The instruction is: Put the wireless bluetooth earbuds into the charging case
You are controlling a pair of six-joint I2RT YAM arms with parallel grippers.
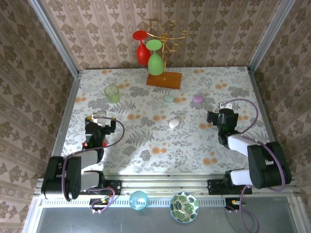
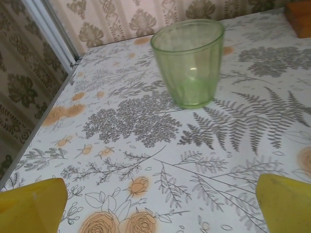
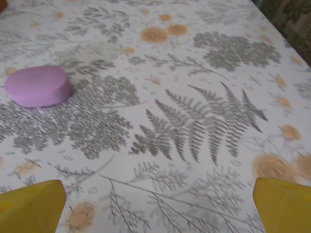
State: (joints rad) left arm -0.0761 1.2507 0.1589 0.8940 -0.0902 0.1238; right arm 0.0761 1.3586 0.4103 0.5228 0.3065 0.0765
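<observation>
While L tool point(image 2: 158, 206) gapes, R tool point(image 3: 158, 206) wide, purple case point(image 3: 36, 86) near

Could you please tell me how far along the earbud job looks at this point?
Done: nothing confirmable; the purple case, mint case and white case appear closed, so whether buds sit inside I cannot tell. In hand: nothing; the left gripper and right gripper are open and empty. Left: if the cases are unfilled, the whole insertion.
</observation>
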